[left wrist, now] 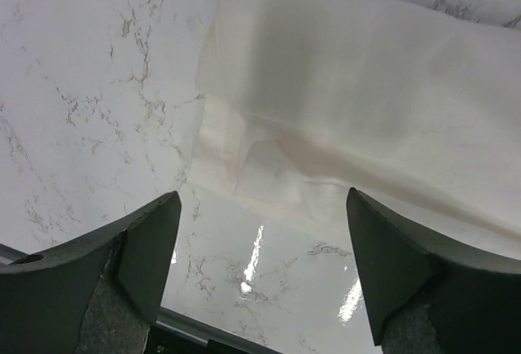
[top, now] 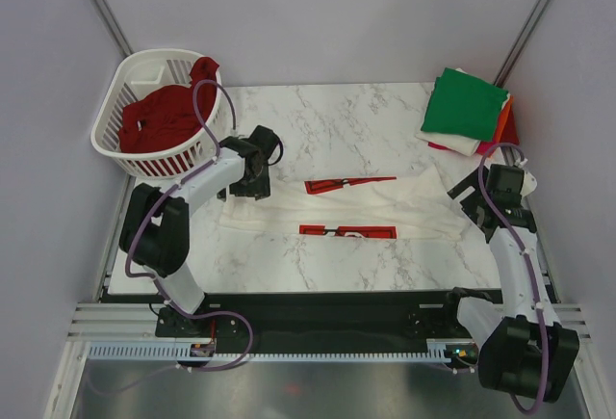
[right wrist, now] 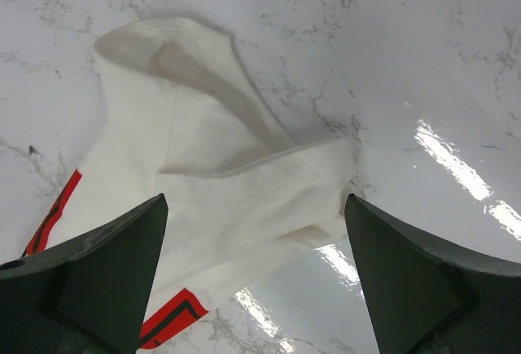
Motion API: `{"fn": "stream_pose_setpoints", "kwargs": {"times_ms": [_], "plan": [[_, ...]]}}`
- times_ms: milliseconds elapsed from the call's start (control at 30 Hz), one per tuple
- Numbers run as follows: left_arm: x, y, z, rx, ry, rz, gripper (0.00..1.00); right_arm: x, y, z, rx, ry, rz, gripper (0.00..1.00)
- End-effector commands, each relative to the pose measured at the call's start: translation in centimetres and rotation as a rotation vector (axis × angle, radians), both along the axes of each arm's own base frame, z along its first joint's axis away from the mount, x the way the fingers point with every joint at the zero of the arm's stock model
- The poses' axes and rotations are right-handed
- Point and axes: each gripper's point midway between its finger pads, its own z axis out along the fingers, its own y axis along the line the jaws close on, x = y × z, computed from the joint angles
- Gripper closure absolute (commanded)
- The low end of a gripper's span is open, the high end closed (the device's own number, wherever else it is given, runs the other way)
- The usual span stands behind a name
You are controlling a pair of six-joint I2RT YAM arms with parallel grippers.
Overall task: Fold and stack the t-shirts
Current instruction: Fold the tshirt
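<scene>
White tee (top: 385, 212) lies on the bench (top: 337, 116) as a long band, near-right of the basket (top: 154, 161); left pincer (left wrist: 260, 224), beside the basket, and right pincer (right wrist: 256, 232), far from it, stand spread and empty, so the judged next move is reaching for both ends, one pincer at each.

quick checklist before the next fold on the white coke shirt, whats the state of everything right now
1. left gripper open, holding nothing: ok
2. right gripper open, holding nothing: ok
3. white t-shirt lies on the table as a long band between the grippers: ok
4. Shirt ends squared up: not ok, layers at the right end sit uneven in the right wrist view
5. Stack ready to receive, green t-shirt flat on top: ok
6. Folds underneath smooth: cannot tell
</scene>
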Motion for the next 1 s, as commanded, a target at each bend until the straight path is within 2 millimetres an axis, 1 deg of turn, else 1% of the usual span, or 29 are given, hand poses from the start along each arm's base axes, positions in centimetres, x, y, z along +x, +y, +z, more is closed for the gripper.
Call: {"fn": "stream_pose_setpoints", "kwargs": {"times_ms": [0,33,67,100,133,167,233,267,333,433,467,533,567,600,633,667,700,733,767,800,833,867,900,933,967], "plan": [[-0.8,0.9,-0.4,0.036,0.013,0.071,0.11,-0.4,2.2,0.2,0.082,-0.04,0.071,0.02],[-1.2,1.0,-0.7,0.036,0.021,0.084,0.11,-0.7,2.3,-0.3,0.09,-0.031,0.072,0.02],[-2.1,1.4,-1.4,0.042,0.038,0.098,0.09,-1.2,3.2,-1.4,0.126,-0.012,0.096,0.02],[-2.4,1.4,-1.6,0.034,0.029,0.126,0.08,-1.3,3.3,-1.7,0.132,-0.014,0.099,0.02],[-3.1,1.8,-2.3,0.043,0.047,0.136,0.08,-1.4,3.4,-2.1,0.133,-0.009,0.103,0.02],[-3.3,1.7,-2.6,0.037,0.046,0.148,0.07,-1.8,3.6,-3.0,0.147,0.01,0.107,0.02],[-3.5,1.9,-3.4,0.045,0.056,0.161,0.05,-1.5,3.9,-3.5,0.159,0.007,0.121,0.02],[-3.7,2.1,-3.8,0.051,0.062,0.172,0.05,-1.8,4.2,-4.4,0.177,0.031,0.129,0.02],[-4.1,2.3,-5.1,0.069,0.096,0.186,0.05,-1.4,4.3,-4.9,0.188,0.03,0.131,0.02],[-4.7,2.4,-6.7,0.091,0.135,0.201,0.12,-0.9,4.4,-5.9,0.197,0.047,0.138,0.02],[-4.9,2.6,-7.6,0.108,0.156,0.209,0.23,-0.7,4.4,-6.4,0.205,0.063,0.137,0.02],[-4.9,2.7,-8.3,0.125,0.17,0.209,0.39,0.5,4.6,-6.5,0.211,0.042,0.15,0.03],[-4.8,2.8,-8.8,0.139,0.177,0.21,0.58,1.3,5.0,-7.1,0.224,0.044,0.158,0.05],[-4.7,2.9,-8.9,0.143,0.178,0.209,0.68,1.7,5.3,-7.5,0.232,0.051,0.165,0.06],[-4.5,2.7,-8.9,0.142,0.175,0.207,0.82,2.2,5.6,-7.7,0.239,0.054,0.172,0.09],[-4.3,2.6,-9.1,0.141,0.174,0.203,0.98,3.2,6.5,-8.2,0.251,0.061,0.19,0.14],[-4.2,2.5,-9.1,0.136,0.175,0.197,0.98,3.8,7.0,-8.4,0.255,0.061,0.204,0.19],[-4.2,2.3,-9.1,0.124,0.182,0.189,0.98,5.0,7.6,-7.9,0.257,0.042,0.219,0.23],[-4.3,2.1,-9.1,0.116,0.19,0.178,0.98,5.6,8.8,-8.5,0.26,0.057,0.249,0.27],[-4.2,1.8,-8.5,0.093,0.181,0.172,0.98,6.3,9.3,-8.5,0.262,0.056,0.253,0.28],[-4.8,1.7,-8.3,0.077,0.186,0.169,0.98,7.1,9.8,-8.2,0.26,0.047,0.262,0.3],[-5.2,1.1,-8.0,0.034,0.191,0.164,0.98,8.8,11.1,-7.8,0.242,0.032,0.294,0.31],[-5.6,0.7,-7.7,0.008,0.189,0.162,0.98,9.8,11.7,-7.5,0.241,0.022,0.305,0.31],[-6.4,0.3,-6.7,-0.032,0.168,0.154,0.98,12.3,12.4,-5.8,0.233,-0.029,0.326,0.31],[-7.2,-0.5,-6.5,-0.081,0.181,0.15,0.98,13.1,13.5,-7.0,0.232,0.007,0.353,0.31]]}}
